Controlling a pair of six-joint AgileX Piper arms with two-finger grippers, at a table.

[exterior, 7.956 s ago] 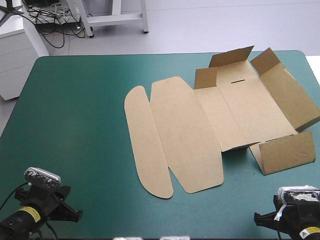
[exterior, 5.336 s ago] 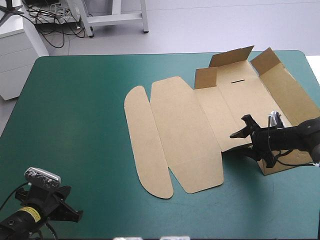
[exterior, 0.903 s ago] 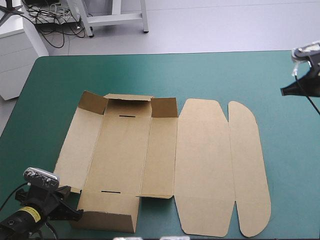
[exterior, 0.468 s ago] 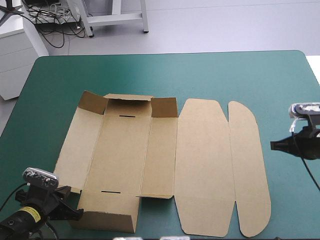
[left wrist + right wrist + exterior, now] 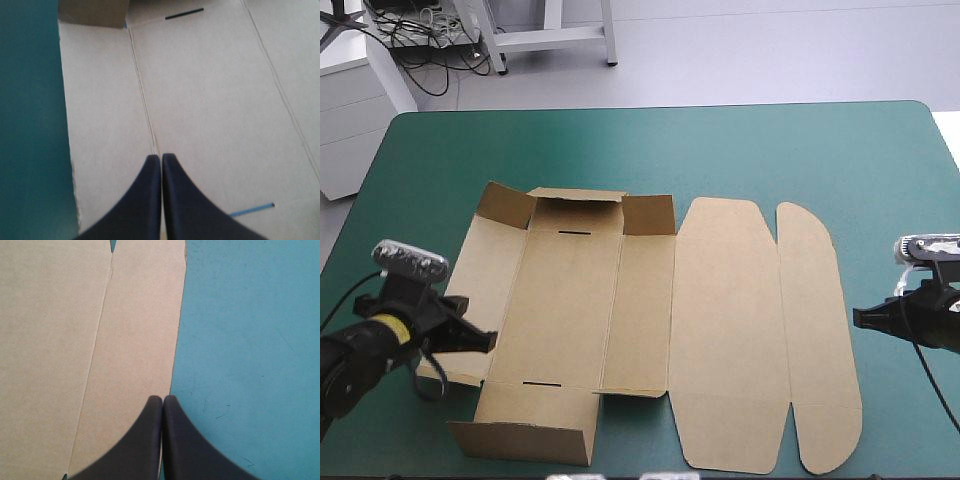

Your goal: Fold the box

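The brown box (image 5: 570, 310) lies open across the middle of the table. Its far flaps (image 5: 580, 197) and near wall (image 5: 525, 435) are raised. The lid panel (image 5: 725, 330) and rounded flap (image 5: 815, 340) lie flat to its right. My left gripper (image 5: 485, 340) is shut, with its tip over the crease between the box's left side panel and its base (image 5: 161, 157). A slot (image 5: 184, 13) shows ahead of it. My right gripper (image 5: 860, 320) is shut and empty, its tip at the rounded flap's outer edge (image 5: 163, 399).
Teal-green cover (image 5: 650, 150) stretches beyond the box's far flaps and right of the rounded flap (image 5: 250, 340). The table's right edge (image 5: 952, 150) runs close behind my right arm, and the left edge (image 5: 340, 250) is close to my left arm.
The box has gone from the table's right to the left, its lid now pointing right. My left arm moved forward onto the left side panel. My right arm rose beside the rounded flap.
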